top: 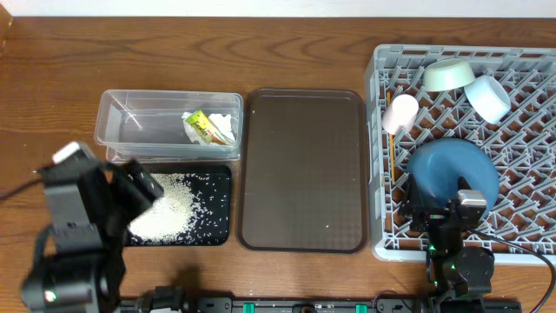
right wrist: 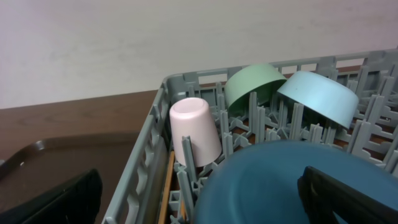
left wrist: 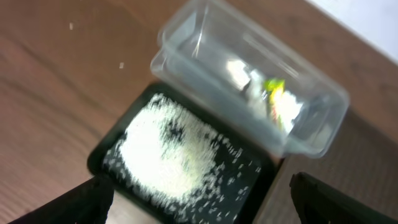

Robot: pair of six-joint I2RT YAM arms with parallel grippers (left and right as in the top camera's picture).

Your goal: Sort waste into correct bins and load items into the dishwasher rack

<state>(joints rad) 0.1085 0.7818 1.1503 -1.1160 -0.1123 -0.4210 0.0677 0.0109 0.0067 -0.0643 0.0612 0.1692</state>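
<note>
The grey dishwasher rack (top: pixel 379 222) at the right holds a blue plate (top: pixel 452 169), a mint bowl (top: pixel 448 75), a light-blue bowl (top: pixel 487 97), a pink cup (top: pixel 401 113) and chopsticks (top: pixel 392 161). My right gripper (right wrist: pixel 205 208) stands open over the plate (right wrist: pixel 267 180), near the rack's front. At the left, a clear tub (top: pixel 113 130) contains a yellow-green wrapper (top: pixel 201 127) and a white tissue (top: pixel 225 127). In front of it, a black tray (top: pixel 221 178) carries white rice (top: pixel 169 213). My left gripper (left wrist: pixel 205 214) hovers open above that tray's (left wrist: pixel 99 158) left end, holding nothing.
A large brown serving tray (top: pixel 302 169) lies between the bins and the rack. A couple of stray rice grains (left wrist: pixel 121 65) sit on the wood left of the tub. Bare wooden table runs along the back.
</note>
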